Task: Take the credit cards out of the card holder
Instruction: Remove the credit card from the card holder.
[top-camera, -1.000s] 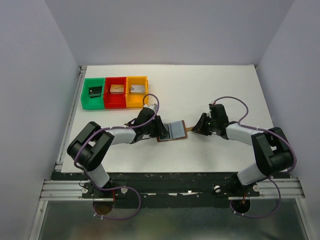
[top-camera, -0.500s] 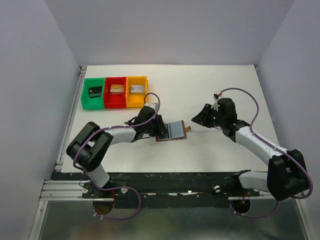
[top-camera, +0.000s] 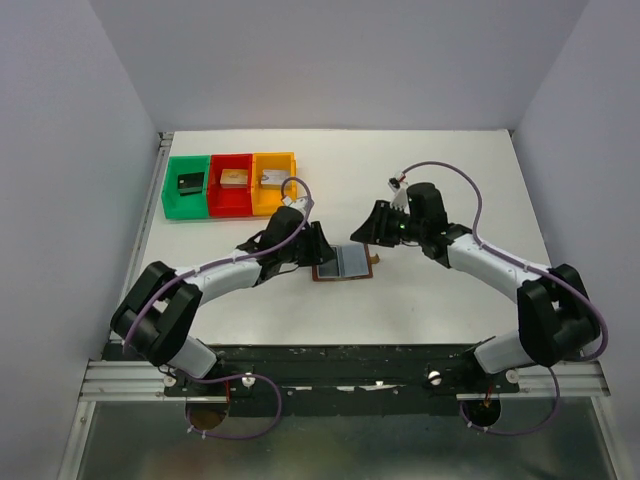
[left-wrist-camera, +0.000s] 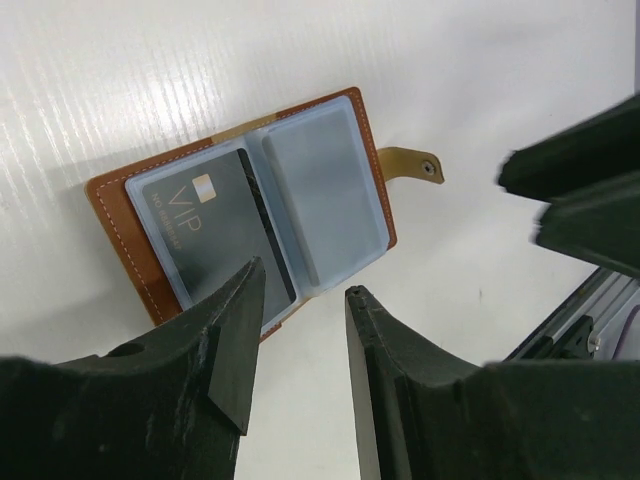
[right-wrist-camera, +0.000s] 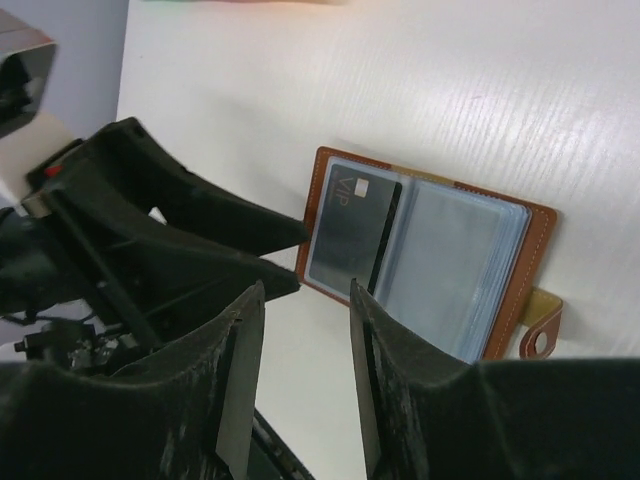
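Closest to my bases, both my arms reach in toward the middle of the desk (top-camera: 455, 170). My left end effector (left-wrist-camera: 302, 290) hangs just over the near-left edge of the card holder (left-wrist-camera: 255, 210) with its fingers apart and nothing between them. My right end effector (right-wrist-camera: 305, 295) comes in from the other side, also spread and empty.

Between them the card holder lies open and flat on the desk, brown leather outside and pale sleeves inside. A black card (left-wrist-camera: 215, 240) marked VIP sits in the left sleeve. I cannot tell whether the right sleeve holds anything. The snap tab (left-wrist-camera: 412, 165) sticks out on the right.

Nothing pins the holder, so I judge that pulling the card could drag the whole thing across the desk. The card lies flush inside the sleeve, and my fingers may pinch plastic and card together, or slip off the thin edge. My two end effectors are close together and could knock each other.

Farther back, side by side, stand the green bin (top-camera: 186, 186), the red bin (top-camera: 231, 180) and the orange bin (top-camera: 273, 177).
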